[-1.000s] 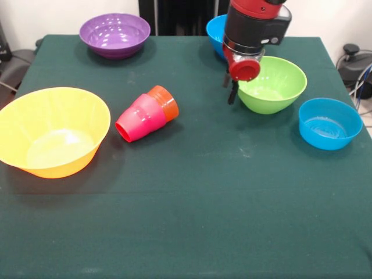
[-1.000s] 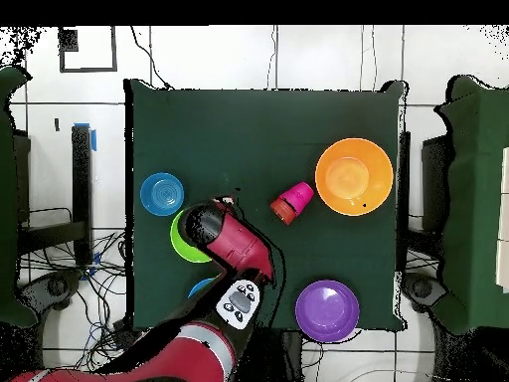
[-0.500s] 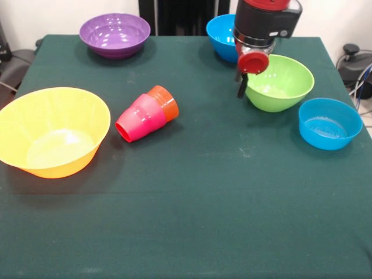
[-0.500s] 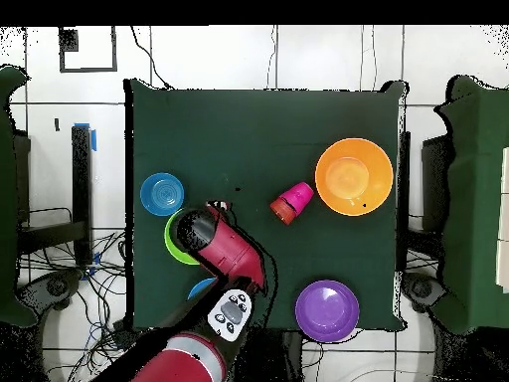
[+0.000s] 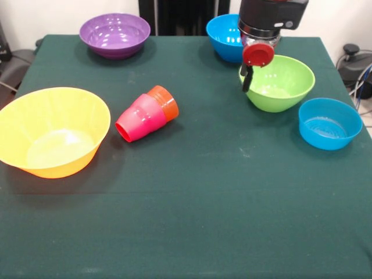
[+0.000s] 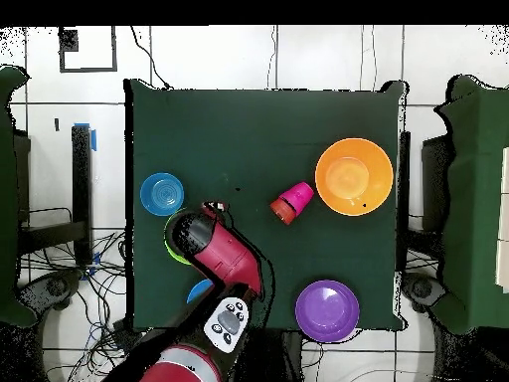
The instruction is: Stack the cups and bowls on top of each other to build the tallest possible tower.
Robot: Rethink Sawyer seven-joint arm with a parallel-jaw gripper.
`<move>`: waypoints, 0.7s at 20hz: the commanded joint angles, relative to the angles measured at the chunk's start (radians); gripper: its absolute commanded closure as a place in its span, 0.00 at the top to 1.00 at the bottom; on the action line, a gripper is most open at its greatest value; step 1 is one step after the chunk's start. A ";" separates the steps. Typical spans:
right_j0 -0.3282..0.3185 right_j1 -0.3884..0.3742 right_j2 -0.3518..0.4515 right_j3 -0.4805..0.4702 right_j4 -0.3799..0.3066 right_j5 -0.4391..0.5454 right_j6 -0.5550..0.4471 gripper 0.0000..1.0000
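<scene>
From the front, five bowls ring two nested cups lying tipped over: a red-pink cup (image 5: 137, 119) with an orange cup (image 5: 165, 100) inside, just beside the large orange-yellow bowl (image 5: 51, 131). From overhead, the gripper (image 6: 212, 207) hangs at the lime green bowl (image 6: 171, 242), well apart from the cups; whether its fingers are parted, I cannot tell.

Robot lab, green-clothed table (image 5: 203, 203), cable tangle (image 6: 60, 269) on tiled floor (image 6: 328, 55)

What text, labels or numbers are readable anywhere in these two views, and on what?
None readable.
Bowls, e.g. lime green bowl, and nested cups: plain, no print visible.
Arm's grey button panel: markings too small to read.
Black square outline on the floor beyond the table: a marking, no characters.
End effector: no label visible.
</scene>
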 commanded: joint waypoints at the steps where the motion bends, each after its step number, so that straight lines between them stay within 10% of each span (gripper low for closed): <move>1: -0.016 0.000 0.120 0.058 0.018 -0.046 0.176 1.00; 14: -0.013 -0.020 0.063 0.040 0.014 -0.048 0.183 1.00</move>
